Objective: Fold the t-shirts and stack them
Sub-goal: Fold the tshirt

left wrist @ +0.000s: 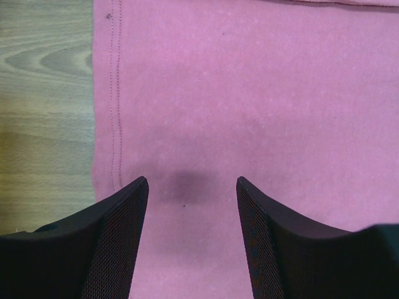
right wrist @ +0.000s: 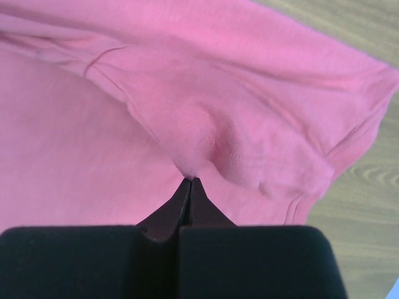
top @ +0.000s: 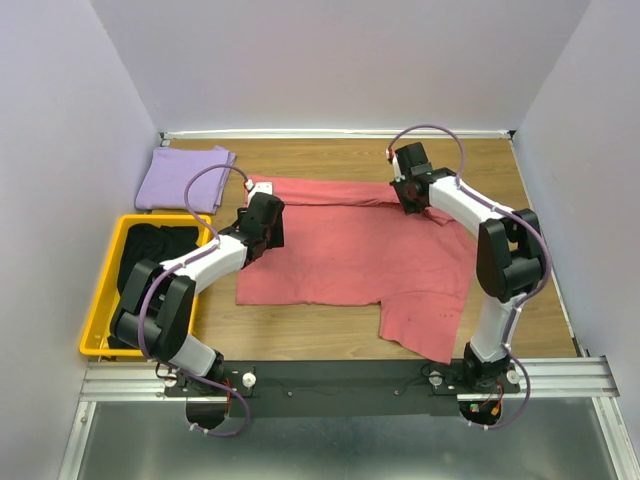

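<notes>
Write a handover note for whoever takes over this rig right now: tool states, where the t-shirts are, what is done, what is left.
Left tool: open, over the salmon-pink t-shirt near its stitched edge, holding nothing.
Right tool: shut on a pinch of that shirt at its far right.
Lavender t-shirt: folded, far left corner.
Black t-shirts: in the yellow bin.
Done: lavender folded.
Left: fold the pink one, stack it, then the black ones.

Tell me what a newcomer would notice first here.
A salmon-pink t-shirt sprawls across the table, with the right gripper pinching a fold near its far edge. The left gripper stands open near its left hem. A yellow bin holding black cloth sits far left, a folded lavender t-shirt behind it.
</notes>
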### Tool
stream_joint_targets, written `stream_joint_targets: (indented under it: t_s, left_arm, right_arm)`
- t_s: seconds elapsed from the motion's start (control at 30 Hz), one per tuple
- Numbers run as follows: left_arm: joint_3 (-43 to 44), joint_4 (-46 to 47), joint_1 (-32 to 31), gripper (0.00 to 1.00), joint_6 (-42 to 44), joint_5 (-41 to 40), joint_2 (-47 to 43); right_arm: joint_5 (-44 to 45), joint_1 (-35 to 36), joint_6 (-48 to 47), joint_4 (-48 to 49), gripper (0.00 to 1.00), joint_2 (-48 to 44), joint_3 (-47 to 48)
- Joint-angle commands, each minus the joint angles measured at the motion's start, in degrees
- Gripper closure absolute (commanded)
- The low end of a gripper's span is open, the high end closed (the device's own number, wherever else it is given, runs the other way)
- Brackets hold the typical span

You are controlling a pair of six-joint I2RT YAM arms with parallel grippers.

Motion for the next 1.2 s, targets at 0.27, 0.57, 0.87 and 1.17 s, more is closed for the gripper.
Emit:
stream_joint_targets:
  t_s: [0.27,0.57,0.87,1.17]
  left_arm:
    - [0.75,0.37,-0.69,0.33,0.63,-0.53,0.82]
    - [0.66,0.46,-0.78,0.33,0.55,-0.26,0.56]
    - [1.36,0.63,-0.95,0.33,0.55,1.93,0.91]
    - [9.17,-0.42,-2.36,0.32,0.11,10.27,2.21]
  right_arm:
    - [-17.09,-0.15,10.62,-19.60,0.99,-1.76,3.55]
    - [-26.95,-0.24,18.18,-21.45,0.97,5.27,9.62]
    - [-35.13,-0.24,18.71,-21.37,0.71,8.44,13.49]
    - [-23.88,-12.52,22.22,-14.28,0.59,-7.36,0.51]
